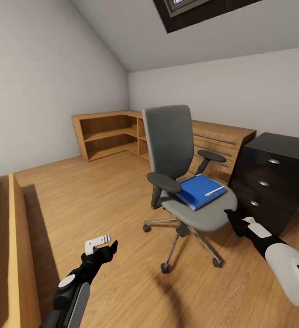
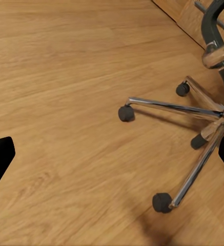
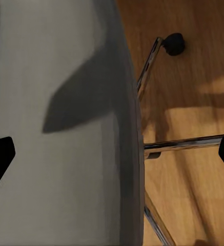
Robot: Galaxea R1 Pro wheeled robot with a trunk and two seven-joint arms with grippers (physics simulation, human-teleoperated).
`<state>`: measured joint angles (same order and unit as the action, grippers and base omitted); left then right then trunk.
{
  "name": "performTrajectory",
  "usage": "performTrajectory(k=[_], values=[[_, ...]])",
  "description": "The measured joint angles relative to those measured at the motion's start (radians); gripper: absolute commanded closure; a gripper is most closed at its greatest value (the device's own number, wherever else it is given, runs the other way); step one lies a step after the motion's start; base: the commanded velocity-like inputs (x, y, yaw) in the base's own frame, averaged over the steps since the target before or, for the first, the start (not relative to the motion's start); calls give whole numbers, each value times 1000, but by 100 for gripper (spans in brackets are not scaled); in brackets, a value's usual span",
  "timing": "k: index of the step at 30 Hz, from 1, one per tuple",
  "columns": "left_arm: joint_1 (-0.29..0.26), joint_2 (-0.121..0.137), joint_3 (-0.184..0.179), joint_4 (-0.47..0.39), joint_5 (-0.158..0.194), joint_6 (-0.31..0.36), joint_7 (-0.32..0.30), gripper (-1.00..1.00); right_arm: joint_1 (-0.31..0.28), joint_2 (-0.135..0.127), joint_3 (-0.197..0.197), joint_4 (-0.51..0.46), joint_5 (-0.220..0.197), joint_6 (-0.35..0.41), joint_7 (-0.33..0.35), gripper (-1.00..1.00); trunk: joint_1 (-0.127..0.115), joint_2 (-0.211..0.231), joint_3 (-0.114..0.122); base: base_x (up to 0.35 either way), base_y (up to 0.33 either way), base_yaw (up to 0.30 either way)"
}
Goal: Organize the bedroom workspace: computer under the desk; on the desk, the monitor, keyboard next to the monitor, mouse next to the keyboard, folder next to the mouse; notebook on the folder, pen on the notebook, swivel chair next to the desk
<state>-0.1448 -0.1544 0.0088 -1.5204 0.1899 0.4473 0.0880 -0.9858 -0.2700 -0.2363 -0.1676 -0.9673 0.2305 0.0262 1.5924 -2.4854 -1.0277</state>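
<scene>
Two grippers: I am holding both spread, gripping nothing.
Right gripper (image 1: 231,217): hovering at the swivel chair (image 1: 186,182) seat edge, centre right.
Folder (image 1: 198,190): lying on seat, pen (image 1: 214,191) on top.
Left gripper (image 1: 105,246): hanging over floor (image 1: 99,196), lower left.

obstacles: swivel chair (image 1: 186,177), dresser (image 1: 272,180) (just beside) | free: floor (image 1: 90,200) left

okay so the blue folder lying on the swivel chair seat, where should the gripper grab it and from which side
Probably by its near front edge. The folder lies flat on the swivel chair seat with a pen resting on top, so pinch the thin edge rather than the face. Come in from the chair's open front, where the right gripper hovers; the backrest and both armrests block the other sides. Keep it level so the pen stays put.
</scene>
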Motion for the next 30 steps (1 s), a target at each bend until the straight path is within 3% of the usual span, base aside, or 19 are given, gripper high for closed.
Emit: performTrajectory(k=[19,23,30], values=[[0,0,-11,0,0,0,0,-100,-1,1,-13,-3,-2,-1,3,-100,-1,0,0,265,0,0],[0,0,-13,0,0,0,1,-100,-1,1,-11,-2,-5,-2,3,-100,0,0,0,29,0,0],[0,0,-13,0,0,0,1,-100,0,2,1,0,2,-3,0,-100,1,0,0,-293,-72,0]])
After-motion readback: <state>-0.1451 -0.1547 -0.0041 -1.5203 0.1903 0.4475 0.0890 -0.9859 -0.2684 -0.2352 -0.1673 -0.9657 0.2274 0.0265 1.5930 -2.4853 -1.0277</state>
